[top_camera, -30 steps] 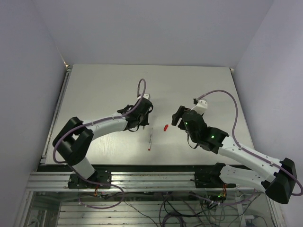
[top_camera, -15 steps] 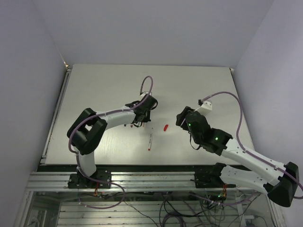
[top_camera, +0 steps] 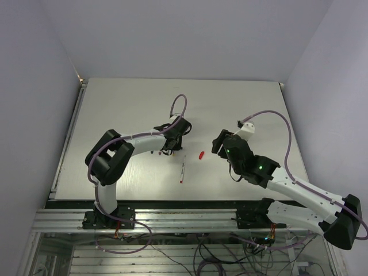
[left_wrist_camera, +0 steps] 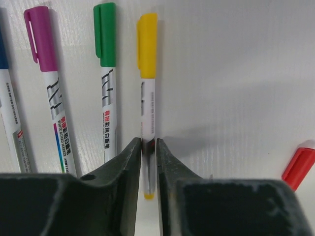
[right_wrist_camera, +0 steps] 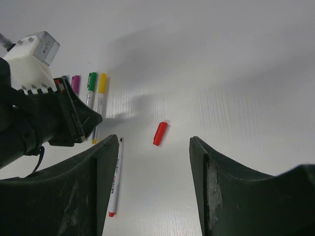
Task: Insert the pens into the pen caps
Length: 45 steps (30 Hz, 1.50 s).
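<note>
Several capped pens lie side by side in the left wrist view: blue-capped (left_wrist_camera: 7,98), magenta-capped (left_wrist_camera: 49,83), green-capped (left_wrist_camera: 107,83) and yellow-capped (left_wrist_camera: 147,83). My left gripper (left_wrist_camera: 149,142) is slightly open around the yellow-capped pen's white barrel, low at the table; it also shows in the top view (top_camera: 172,144). A loose red cap (right_wrist_camera: 160,133) lies on the table, also seen from above (top_camera: 201,154). An uncapped pen with a red end (right_wrist_camera: 116,177) lies to its left. My right gripper (right_wrist_camera: 153,142) is open and empty, hovering to the right of the cap.
The white table (top_camera: 126,103) has a raised edge on the left and a wall at the back. Purple cables loop over both wrists. The left arm's folded elbow (top_camera: 106,161) sits near the front left.
The left arm has folded, its elbow swinging right, and its wrist has shifted slightly right over the pen row. The right gripper has wobbled slightly by the red cap.
</note>
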{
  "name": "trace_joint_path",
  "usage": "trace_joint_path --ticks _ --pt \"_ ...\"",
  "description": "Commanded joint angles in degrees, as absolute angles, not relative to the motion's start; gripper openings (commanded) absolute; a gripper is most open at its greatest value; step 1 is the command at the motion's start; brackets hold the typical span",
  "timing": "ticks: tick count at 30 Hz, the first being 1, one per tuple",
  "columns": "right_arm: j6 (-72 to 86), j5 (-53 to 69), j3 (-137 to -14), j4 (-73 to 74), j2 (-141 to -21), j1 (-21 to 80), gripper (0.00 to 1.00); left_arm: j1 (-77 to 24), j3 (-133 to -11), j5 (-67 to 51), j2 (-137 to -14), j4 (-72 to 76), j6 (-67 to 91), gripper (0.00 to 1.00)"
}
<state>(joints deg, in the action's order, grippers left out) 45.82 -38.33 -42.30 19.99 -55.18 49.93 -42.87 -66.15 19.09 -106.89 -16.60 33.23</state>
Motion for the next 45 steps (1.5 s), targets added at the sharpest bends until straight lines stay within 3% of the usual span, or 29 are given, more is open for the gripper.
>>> trace_joint_path --ticks 1,22,29,35,45 --pt "45.0 -39.5 -41.4 18.0 -53.7 49.8 0.60 -42.5 -68.1 19.7 -108.5 -17.2 33.0 0.30" --pt "44.7 -43.6 -41.0 16.3 -53.2 49.3 0.63 -43.3 -69.3 20.5 -100.4 -20.7 30.9 0.43" --pt "48.4 -42.2 -44.0 21.9 -59.1 44.1 0.64 -52.3 -62.8 24.5 -96.5 -23.4 33.9 0.46" --pt "47.1 -33.2 -43.0 19.1 -62.1 35.3 0.64 -59.8 -60.6 25.3 -95.1 -27.0 38.2 0.53" --pt "48.2 -31.2 -39.8 17.1 -60.3 34.9 0.64 -62.2 -61.7 24.6 -98.6 -28.6 40.0 0.58"
